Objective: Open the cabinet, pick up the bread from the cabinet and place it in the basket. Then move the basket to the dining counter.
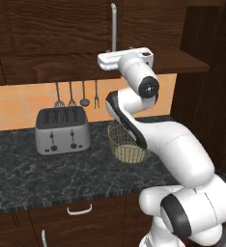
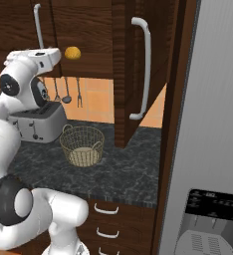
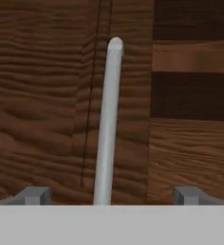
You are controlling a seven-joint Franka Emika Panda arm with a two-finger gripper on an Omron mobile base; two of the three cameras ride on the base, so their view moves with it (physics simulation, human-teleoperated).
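The cabinet (image 2: 88,30) has its right door (image 2: 138,69) swung out and its left door (image 1: 52,34) closed. The bread (image 2: 72,53), a small golden bun, rests on the cabinet's bottom shelf just inside the opening. My gripper (image 3: 111,196) is open, close to the left door, with that door's silver bar handle (image 3: 108,124) standing between its fingertips (image 3: 35,195). The hand (image 1: 124,59) sits just under that handle (image 1: 113,26), left of the bread. The wire basket (image 2: 82,144) stands on the black counter below, partly behind my arm in the left base view.
A silver toaster (image 1: 62,129) stands left of the basket, with utensils (image 1: 76,94) hanging on the tiled wall behind. The open door's handle (image 2: 144,69) juts out over the counter. A grey fridge (image 2: 213,149) closes off the right. Drawers (image 1: 79,209) run below the counter.
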